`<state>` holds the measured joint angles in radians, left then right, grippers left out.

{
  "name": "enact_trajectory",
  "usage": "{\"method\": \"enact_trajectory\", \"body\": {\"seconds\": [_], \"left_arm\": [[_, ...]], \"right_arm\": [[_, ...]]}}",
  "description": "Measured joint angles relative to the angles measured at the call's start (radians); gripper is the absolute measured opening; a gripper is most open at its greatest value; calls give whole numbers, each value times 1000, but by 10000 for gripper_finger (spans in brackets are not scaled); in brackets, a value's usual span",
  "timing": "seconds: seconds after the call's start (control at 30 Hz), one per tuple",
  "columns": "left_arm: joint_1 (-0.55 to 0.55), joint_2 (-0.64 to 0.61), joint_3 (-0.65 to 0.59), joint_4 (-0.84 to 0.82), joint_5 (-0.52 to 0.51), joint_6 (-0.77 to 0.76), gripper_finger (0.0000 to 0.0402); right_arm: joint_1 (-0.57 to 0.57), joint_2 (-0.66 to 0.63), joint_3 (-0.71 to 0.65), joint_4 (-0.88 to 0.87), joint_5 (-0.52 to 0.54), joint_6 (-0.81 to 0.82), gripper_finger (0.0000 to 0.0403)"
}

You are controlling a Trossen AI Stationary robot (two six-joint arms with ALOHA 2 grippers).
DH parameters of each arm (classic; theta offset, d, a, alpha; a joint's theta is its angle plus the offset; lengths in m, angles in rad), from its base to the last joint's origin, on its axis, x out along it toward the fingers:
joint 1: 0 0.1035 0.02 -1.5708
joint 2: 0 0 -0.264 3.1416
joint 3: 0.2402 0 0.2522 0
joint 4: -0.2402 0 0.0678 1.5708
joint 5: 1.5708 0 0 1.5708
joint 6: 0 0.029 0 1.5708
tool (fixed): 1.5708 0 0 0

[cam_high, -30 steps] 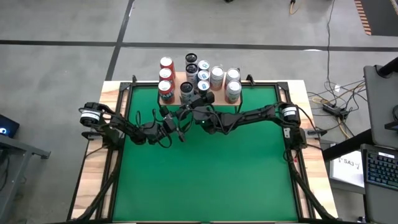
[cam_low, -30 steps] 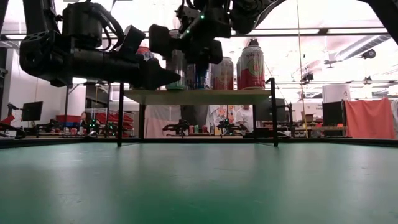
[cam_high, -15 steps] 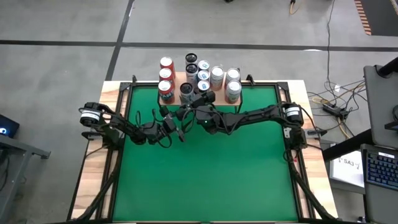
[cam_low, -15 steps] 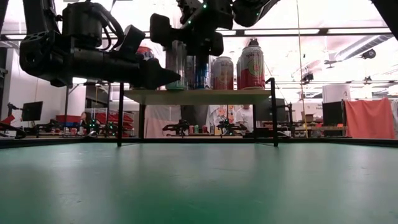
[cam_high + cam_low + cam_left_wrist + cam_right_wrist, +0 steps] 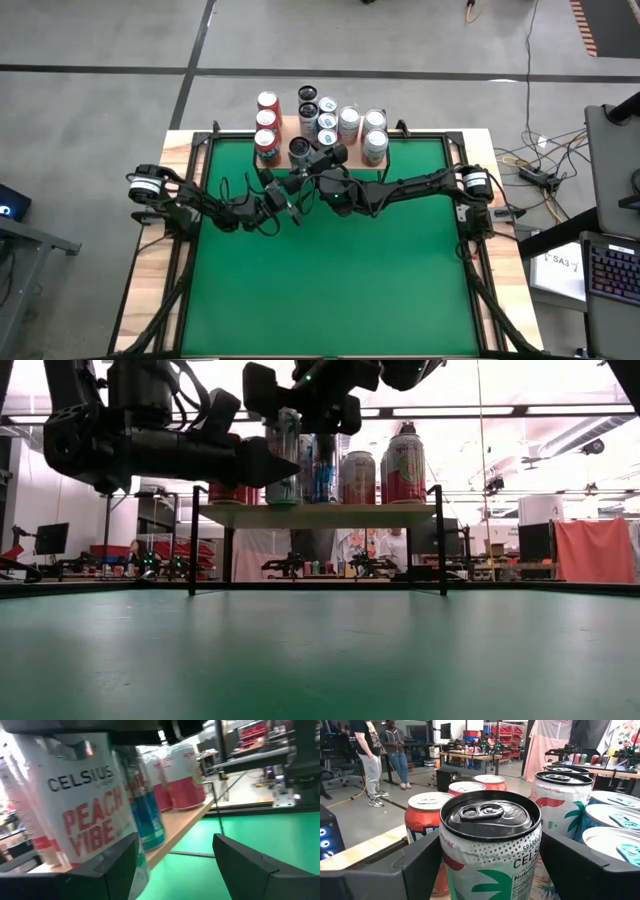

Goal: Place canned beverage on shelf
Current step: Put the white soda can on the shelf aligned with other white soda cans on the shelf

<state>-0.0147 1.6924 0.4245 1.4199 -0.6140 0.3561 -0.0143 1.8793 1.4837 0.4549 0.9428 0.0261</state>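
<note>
My right gripper [image 5: 306,155] is shut on a white Celsius can with a black top [image 5: 490,815], at the near edge of the shelf [image 5: 330,515]. The can is upright; in the low view [image 5: 283,460] its bottom is about level with the shelf top, and I cannot tell whether it rests there. My left gripper [image 5: 287,196] is open and empty just on the near side of the can, whose "Peach Vibe" label [image 5: 85,810] shows beyond one of its fingers. Several other cans stand on the shelf. My right gripper pinches the can's upper wall, just under the rim [image 5: 446,862], between its two fingers [image 5: 415,870], one on each side. The fingers come from the table's right, roughly level. The can is upright below the gripper, and its wall looks creased under the rim.
Red cans [image 5: 266,120] stand at the shelf's left end. White and blue cans [image 5: 327,118] fill the middle, and two white cans [image 5: 375,135] stand at the right. The green table [image 5: 330,280] lies open on the near side of both arms. People stand in the room beyond [image 5: 370,755].
My right gripper has risen, while the can has stayed at the same height, still upright. My left gripper has also risen and has gone a little toward the can, staying open.
</note>
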Motion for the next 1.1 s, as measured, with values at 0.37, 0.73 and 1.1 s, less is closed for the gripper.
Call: {"method": "enact_trajectory", "body": {"seconds": [0.37,0.73,1.1], "left_arm": [[10,0,6,-6,-55,5,239],[10,0,26,-8,-58,24,239],[31,0,26,-16,-57,60,239]], "right_arm": [[12,-24,0,0,1,-50,302],[37,-40,36,-1,1,-124,302],[91,-41,114,-5,30,-254,302]]}}
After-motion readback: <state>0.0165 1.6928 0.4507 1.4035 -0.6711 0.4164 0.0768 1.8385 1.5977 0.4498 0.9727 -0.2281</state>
